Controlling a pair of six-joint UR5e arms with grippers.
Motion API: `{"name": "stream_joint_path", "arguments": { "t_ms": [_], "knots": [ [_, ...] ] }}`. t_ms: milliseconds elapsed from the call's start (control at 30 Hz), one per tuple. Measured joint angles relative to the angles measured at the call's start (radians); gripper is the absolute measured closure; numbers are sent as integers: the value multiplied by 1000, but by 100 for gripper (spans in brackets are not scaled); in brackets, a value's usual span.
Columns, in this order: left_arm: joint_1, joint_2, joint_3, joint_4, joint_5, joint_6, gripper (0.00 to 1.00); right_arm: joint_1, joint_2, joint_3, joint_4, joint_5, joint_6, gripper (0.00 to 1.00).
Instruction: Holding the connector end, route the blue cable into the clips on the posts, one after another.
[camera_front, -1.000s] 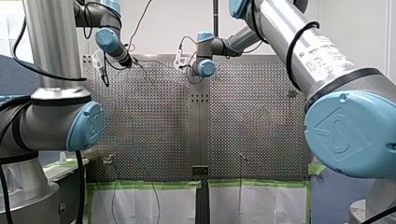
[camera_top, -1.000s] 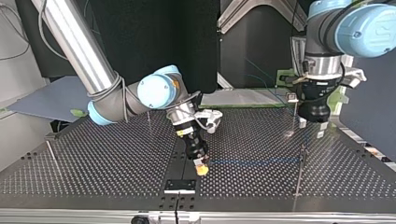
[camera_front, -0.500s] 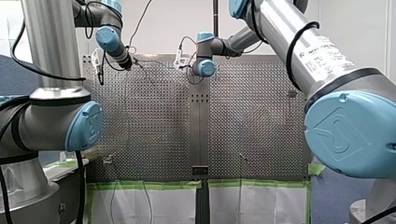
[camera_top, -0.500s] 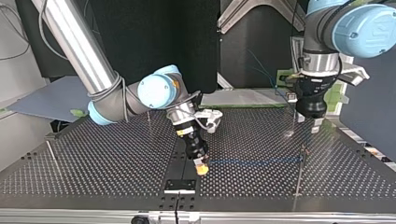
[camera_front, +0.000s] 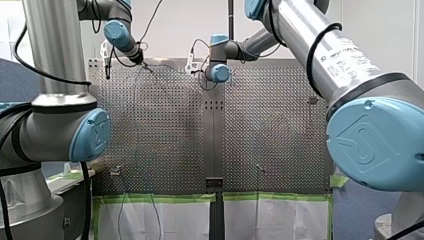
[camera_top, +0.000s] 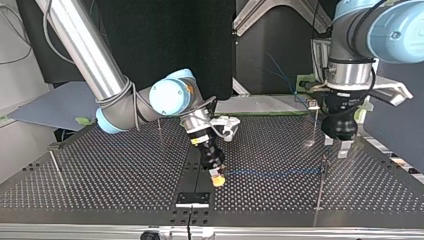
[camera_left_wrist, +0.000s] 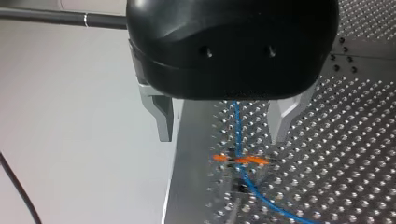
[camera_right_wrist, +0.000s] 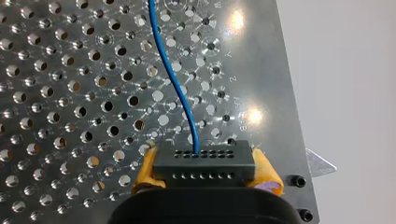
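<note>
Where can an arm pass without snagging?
Bare table at the top view's left, between the thin post and my right gripper holding the connector. Crowded from there to my left gripper: blue cable and clip post.

Left arm: our left arm (camera_top: 370, 30) comes in at the top view's right, with its wrist pointing straight down.
Left gripper: our left gripper (camera_left_wrist: 223, 123) is black; its jaws stand wide apart, and the metal fingers (camera_left_wrist: 163, 119) grip nothing.
Right arm: our right arm (camera_top: 85, 50) slants down from the top view's left, elbow bent and wrist tilted forward.
Right gripper: our right gripper (camera_top: 216, 178) has its jaws closed on the connector (camera_right_wrist: 205, 163), with yellow pads (camera_right_wrist: 267, 173) pressing on each side.
</note>
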Motion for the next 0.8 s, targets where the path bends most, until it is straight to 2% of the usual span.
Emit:
{"name": "stream_joint_path", "arguments": {
  "t_ms": [167, 267, 800],
  "knots": [
    [-3, -2, 9, -9, 2, 44, 0, 0, 0, 0, 0, 1, 0, 100],
    [-7, -10, 10, -16, 2, 55, 0, 0, 0, 0, 0, 1, 0, 100],
    [-24, -33, 10, -29, -20, 42, 0, 1, 1, 0, 5, 3, 7, 100]
  ]
}}
